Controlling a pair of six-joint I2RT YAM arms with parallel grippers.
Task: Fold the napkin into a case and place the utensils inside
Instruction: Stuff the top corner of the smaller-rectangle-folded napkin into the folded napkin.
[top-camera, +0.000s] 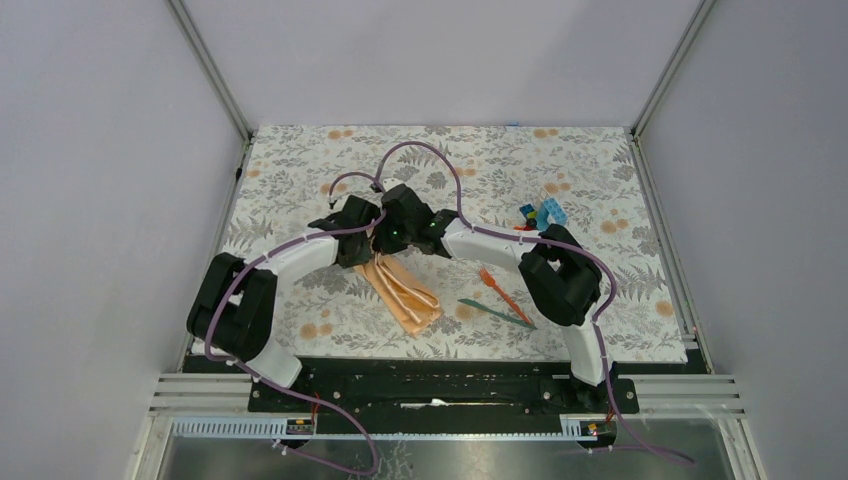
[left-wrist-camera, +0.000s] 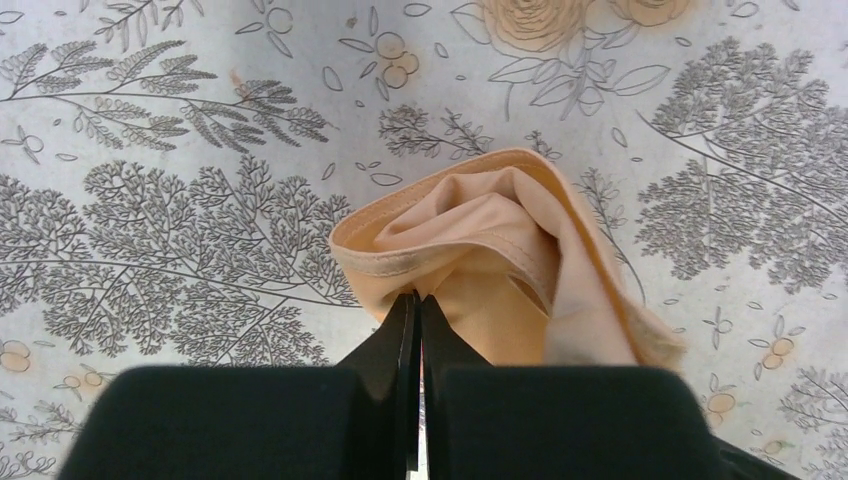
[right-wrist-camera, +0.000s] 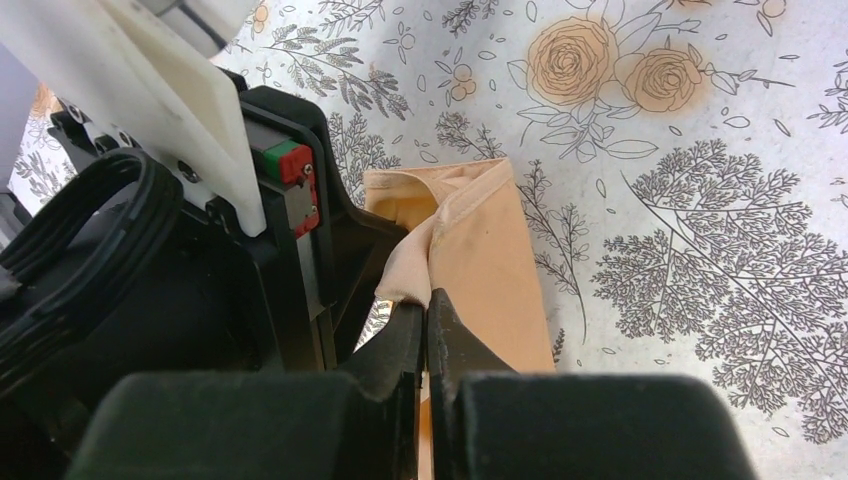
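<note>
The peach-orange napkin (top-camera: 407, 292) lies on the floral mat as a long, narrow, rumpled strip, its far end lifted between the two arms. My left gripper (left-wrist-camera: 418, 298) is shut, pinching a hemmed fold of the napkin (left-wrist-camera: 500, 270). My right gripper (right-wrist-camera: 428, 300) is also shut on a raised fold of the napkin (right-wrist-camera: 490, 260), right beside the left gripper's body (right-wrist-camera: 290, 200). From above, the left gripper (top-camera: 368, 245) and right gripper (top-camera: 395, 245) meet at the strip's far end. The orange utensil (top-camera: 492, 283) and the teal utensil (top-camera: 497, 312) lie on the mat to the napkin's right.
The floral table mat (top-camera: 300, 170) covers the work surface. A cluster of multicoloured toy blocks (top-camera: 540, 215) sits at the right, beside the right arm's elbow. Metal frame posts and grey walls close in the sides and back.
</note>
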